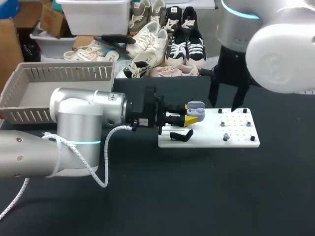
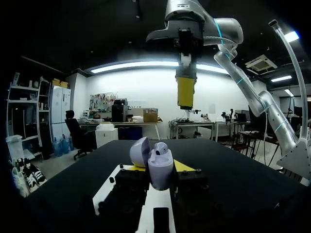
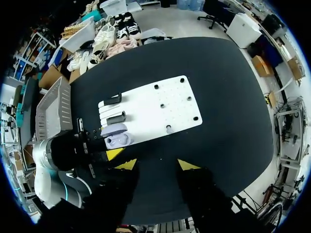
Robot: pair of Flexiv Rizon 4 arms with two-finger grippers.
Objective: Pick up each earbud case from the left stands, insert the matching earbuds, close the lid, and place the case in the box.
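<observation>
My left gripper (image 1: 189,118) is shut on a lavender earbud case (image 1: 196,109), held over the left end of the white board (image 1: 236,142). In the left wrist view the case (image 2: 159,169) sits upright between the fingers with its lid (image 2: 139,151) swung open and one earbud in it. My right gripper (image 1: 225,104) hangs above the board's far side, open and holding nothing. The right wrist view looks straight down past the right gripper (image 3: 156,165) onto the case (image 3: 116,136) and the board (image 3: 155,109). A grey earbud (image 1: 226,136) stands on the board.
Black stands (image 1: 181,135) sit at the board's left end, one just under the left gripper. A grey slatted box (image 1: 69,73) stands at the table's far left. Shoes lie beyond the table's back edge.
</observation>
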